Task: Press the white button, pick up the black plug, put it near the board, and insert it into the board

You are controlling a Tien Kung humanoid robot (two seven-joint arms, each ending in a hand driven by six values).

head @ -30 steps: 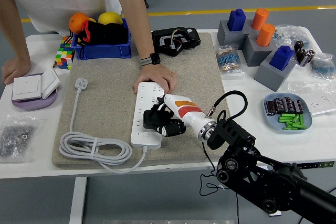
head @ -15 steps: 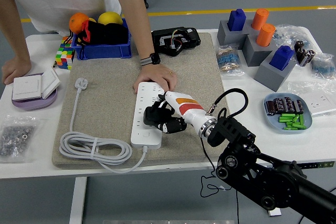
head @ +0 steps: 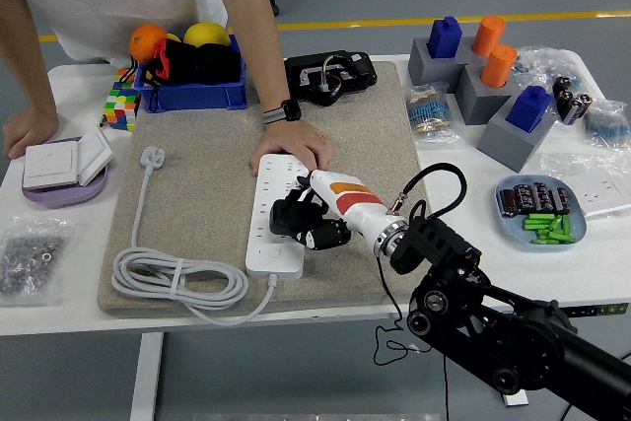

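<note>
Right hand [head: 314,216] over the strip [head: 273,214], fingers clenched around the black plug [head: 286,219], plug pressed against the strip's sockets near its middle. Whether seated, cannot tell. At the strip's far end, a person's hand [head: 292,152] laid flat on it, holding it down. Strip lying lengthwise on the mat [head: 207,175]; white cord [head: 177,278] coiled left of the strip's near end.
</note>
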